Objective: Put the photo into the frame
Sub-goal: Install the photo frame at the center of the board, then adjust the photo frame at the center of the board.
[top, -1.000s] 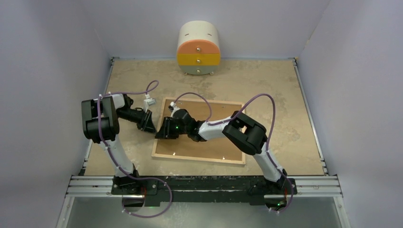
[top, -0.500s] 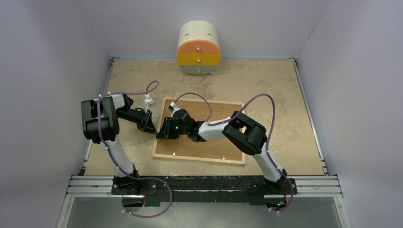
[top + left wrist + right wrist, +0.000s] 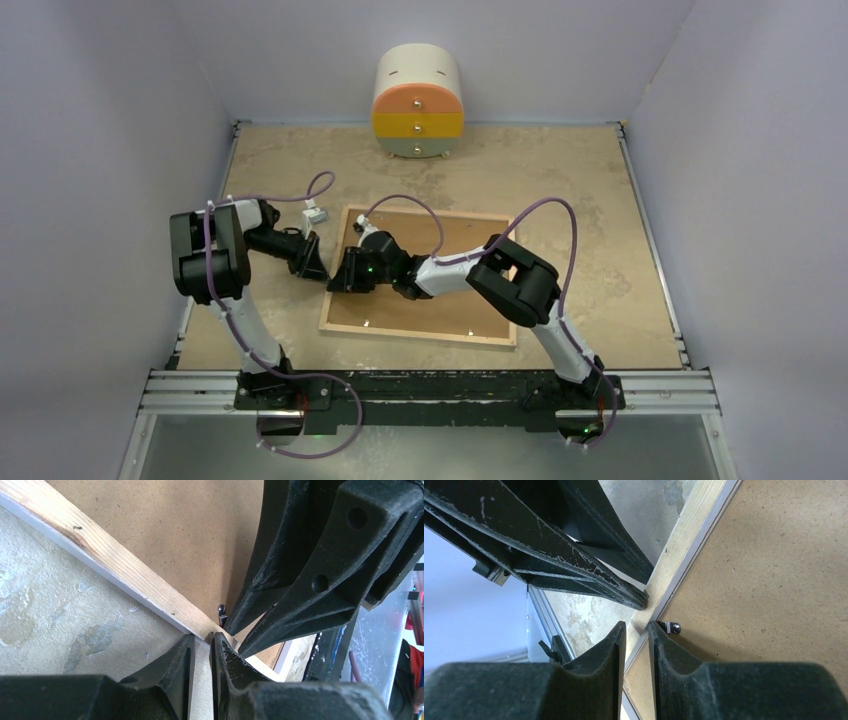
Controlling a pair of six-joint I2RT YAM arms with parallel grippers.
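The frame [image 3: 420, 333] lies face down, its light wood rim around the brown backing board [image 3: 445, 305]. The photo is out of view. My left gripper [image 3: 318, 270] is at the frame's left rim from outside, its jaws nearly closed and pinching the wood rim [image 3: 201, 637]. My right gripper [image 3: 336, 283] reaches across the board to the same spot, its jaws nearly closed over the rim [image 3: 636, 627], pinching it. A small metal clip [image 3: 671, 627] sits on the board by its right fingertip and also shows in the left wrist view [image 3: 222, 612]. The two grippers almost touch.
A round drawer cabinet [image 3: 418, 102] with orange, yellow and green drawers stands at the back wall. The small white object [image 3: 314, 214] left of the frame's far corner is my left wrist camera. Metal rails border the table [image 3: 600, 300] at the left, right and front.
Both grippers have stayed in place at the frame's left rim. The frame and board have not moved.
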